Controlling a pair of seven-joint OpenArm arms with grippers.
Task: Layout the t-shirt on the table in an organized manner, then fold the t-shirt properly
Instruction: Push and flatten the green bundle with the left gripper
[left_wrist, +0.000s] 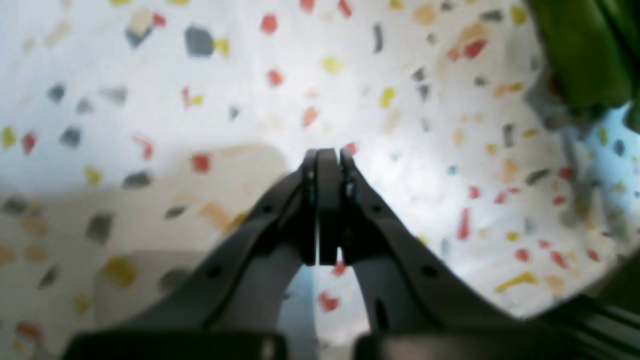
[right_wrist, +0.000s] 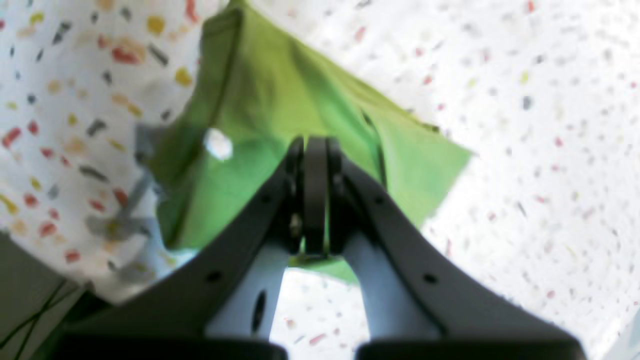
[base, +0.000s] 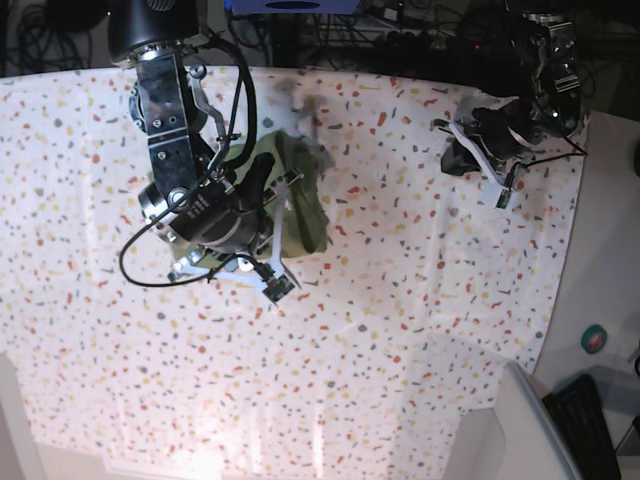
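The right tool (right_wrist: 315, 200) is closed and empty above the shirt (right_wrist: 280, 115). The shirt lies bunched under that tool, left of counter (base: 400, 330) centre. The left tool (left_wrist: 327, 200), right of the shirt, is closed and empty. No readable writing.

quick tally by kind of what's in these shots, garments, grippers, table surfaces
garments: 1, the t-shirt, bunched on the table
grippers: 2, the right gripper shut on nothing, the left gripper shut on nothing
table surfaces: 1, the table with its speckled cloth
total: 4
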